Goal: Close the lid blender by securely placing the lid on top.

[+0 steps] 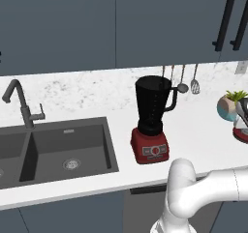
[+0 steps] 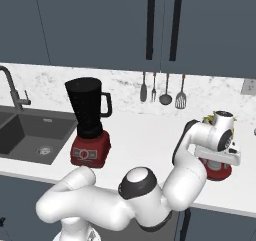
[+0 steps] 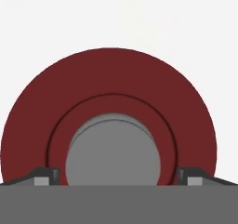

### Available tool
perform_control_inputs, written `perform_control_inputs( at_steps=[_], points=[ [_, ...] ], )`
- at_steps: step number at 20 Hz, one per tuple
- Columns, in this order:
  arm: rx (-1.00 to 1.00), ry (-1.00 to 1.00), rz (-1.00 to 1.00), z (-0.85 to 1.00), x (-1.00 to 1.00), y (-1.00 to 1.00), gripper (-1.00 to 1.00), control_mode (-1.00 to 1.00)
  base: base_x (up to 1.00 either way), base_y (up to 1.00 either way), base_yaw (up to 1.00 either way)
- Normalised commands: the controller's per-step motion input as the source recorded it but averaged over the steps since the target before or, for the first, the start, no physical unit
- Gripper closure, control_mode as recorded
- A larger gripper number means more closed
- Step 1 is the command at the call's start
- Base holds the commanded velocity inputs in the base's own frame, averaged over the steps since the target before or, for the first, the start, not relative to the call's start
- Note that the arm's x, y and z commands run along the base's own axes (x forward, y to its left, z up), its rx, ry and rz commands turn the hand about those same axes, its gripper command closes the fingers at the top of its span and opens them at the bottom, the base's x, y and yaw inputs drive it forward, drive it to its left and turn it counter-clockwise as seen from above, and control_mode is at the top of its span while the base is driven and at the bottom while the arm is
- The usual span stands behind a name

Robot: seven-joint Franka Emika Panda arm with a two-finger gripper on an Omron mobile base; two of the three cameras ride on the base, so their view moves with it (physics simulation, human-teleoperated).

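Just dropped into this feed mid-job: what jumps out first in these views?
The blender with a boxy red base and tall black jar stands open-topped on the white counter, right of the dark sink. Far to its right, the white arm bends down over the round red lid with a grey knob. In the hand view, the open fingers sit either side of that knob, not yet closed on it.
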Motion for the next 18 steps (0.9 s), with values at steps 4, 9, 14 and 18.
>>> perform_control_inputs(
  at_steps=[4,9,14,18],
  points=[
    [0.0,0.0,0.0,-0.12,0.01,0.0,-1.0,-1.0,0.0,0.0,0.0],
    [0.0,0.0,0.0,-0.15,0.03,0.0,-1.0,-1.0,0.0,0.0,0.0],
    [0.0,0.0,0.0,-0.26,0.03,0.04,-1.0,-1.0,0.0,0.0,0.0],
    [0.0,0.0,0.0,-0.18,0.09,0.0,-1.0,-1.0,0.0,0.0,0.0]
  ],
)
